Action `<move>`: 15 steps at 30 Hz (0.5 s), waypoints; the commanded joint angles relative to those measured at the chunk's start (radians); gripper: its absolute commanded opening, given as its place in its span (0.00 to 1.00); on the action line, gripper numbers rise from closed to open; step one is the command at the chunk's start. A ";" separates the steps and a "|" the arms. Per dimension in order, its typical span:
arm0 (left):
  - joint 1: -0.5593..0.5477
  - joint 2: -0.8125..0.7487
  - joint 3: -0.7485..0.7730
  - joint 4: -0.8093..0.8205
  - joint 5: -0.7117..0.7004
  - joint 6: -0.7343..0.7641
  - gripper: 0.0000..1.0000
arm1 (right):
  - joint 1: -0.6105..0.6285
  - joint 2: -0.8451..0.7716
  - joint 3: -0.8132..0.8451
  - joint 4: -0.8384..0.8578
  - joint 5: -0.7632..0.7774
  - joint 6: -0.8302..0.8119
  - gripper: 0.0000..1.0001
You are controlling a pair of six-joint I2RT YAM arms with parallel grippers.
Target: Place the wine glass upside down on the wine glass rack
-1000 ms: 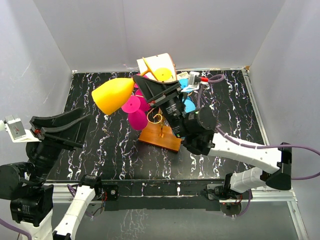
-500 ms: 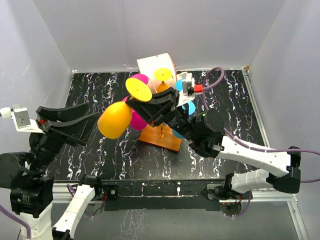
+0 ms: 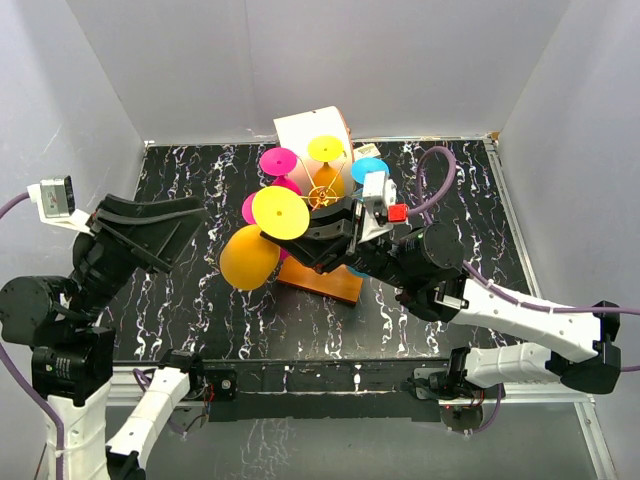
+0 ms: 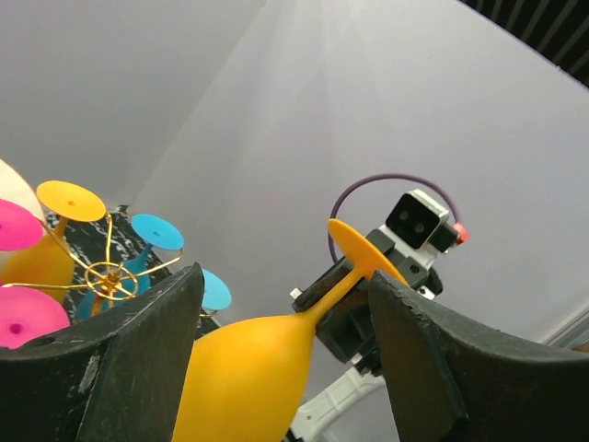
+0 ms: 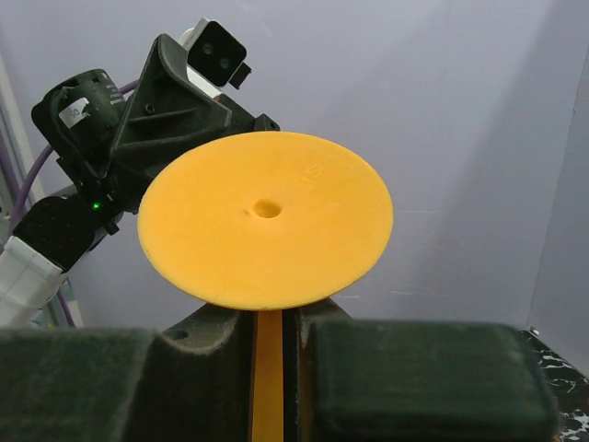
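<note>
My right gripper (image 3: 312, 237) is shut on the stem of a yellow wine glass (image 3: 250, 256). The glass hangs upside down, its round foot (image 3: 279, 212) up and its bowl low, just left of the wine glass rack (image 3: 325, 195). The rack is gold wire on an orange-brown wooden base (image 3: 322, 281). It holds pink, yellow and blue glasses upside down. In the right wrist view the foot (image 5: 265, 230) sits above my shut jaws, the stem (image 5: 267, 378) between them. My left gripper (image 3: 150, 235) is open and empty, raised at the left. In its view the glass (image 4: 258, 368) shows beyond the open fingers (image 4: 138, 359).
A white cylinder-shaped box (image 3: 305, 130) lies behind the rack at the back edge. The black marbled table (image 3: 460, 230) is walled by white panels on three sides. The right arm (image 3: 500, 310) stretches across the front right.
My right gripper has turned the yellow glass from bowl-sideways to upside down, lowered it and drawn it nearer. The left arm has lifted and swung slightly.
</note>
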State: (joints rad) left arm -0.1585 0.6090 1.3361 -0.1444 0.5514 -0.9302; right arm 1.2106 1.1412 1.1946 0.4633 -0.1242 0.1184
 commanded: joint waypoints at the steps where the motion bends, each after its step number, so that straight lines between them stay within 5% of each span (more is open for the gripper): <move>1: 0.002 0.041 0.000 0.009 -0.020 -0.217 0.70 | 0.001 0.015 0.015 0.019 0.048 -0.061 0.00; 15: 0.001 0.100 0.035 -0.206 0.026 -0.263 0.65 | 0.001 0.127 0.026 0.007 0.074 -0.066 0.00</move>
State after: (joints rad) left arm -0.1585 0.7166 1.3418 -0.3092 0.5320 -1.1912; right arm 1.2106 1.2549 1.1946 0.4610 -0.0734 0.0875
